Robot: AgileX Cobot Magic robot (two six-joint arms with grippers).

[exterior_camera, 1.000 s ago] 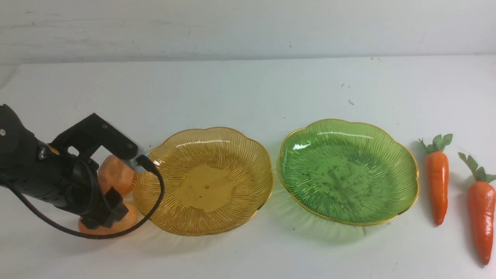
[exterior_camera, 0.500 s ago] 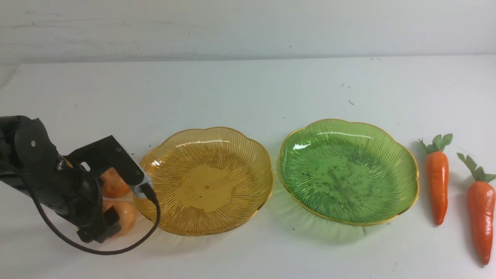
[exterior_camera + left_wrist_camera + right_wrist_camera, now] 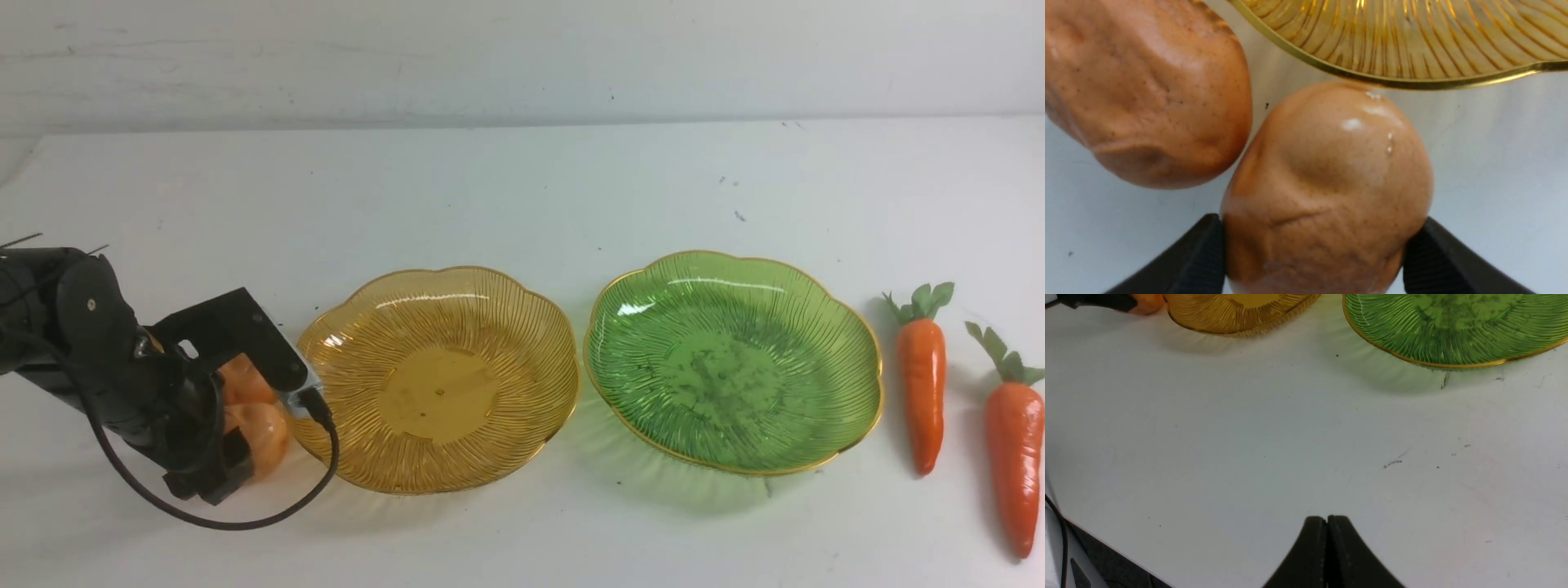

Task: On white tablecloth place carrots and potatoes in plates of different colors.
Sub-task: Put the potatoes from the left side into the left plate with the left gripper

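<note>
A: What takes up most of the scene?

B: The white tablecloth point(image 3: 522, 188). It runs bare to the wall and gives the arms open room. On it sit the amber plate point(image 3: 441, 384) and the green plate point(image 3: 735, 359), side by side and close together but not touching. Both are empty, so nothing has been sorted yet.

A: And the vegetables?

B: The two carrots point(image 3: 921, 392) point(image 3: 1012, 465) lie on the cloth just to the right of the green plate, leaves pointing away from the robot. That puts them within the right arm's reach. The two potatoes are crowded against the amber plate's left edge, touching each other.

A: Which one is being handled?

B: The nearer potato point(image 3: 1327, 188). The left gripper point(image 3: 1316, 249) is closing its jaws on the potato's two flanks, to grip across the narrow width. The farther potato point(image 3: 1147, 94) leans on it from the side. The plate's gold rim lies right at its front, so the lift probably has to clear that rim. Whether the potato has left the cloth cannot be told.

A: And the other arm?

B: The right gripper point(image 3: 1327, 539) hangs over bare cloth in front of the plates, its jaws pressed together on nothing. It is apparently waiting for its turn with the carrots.
</note>
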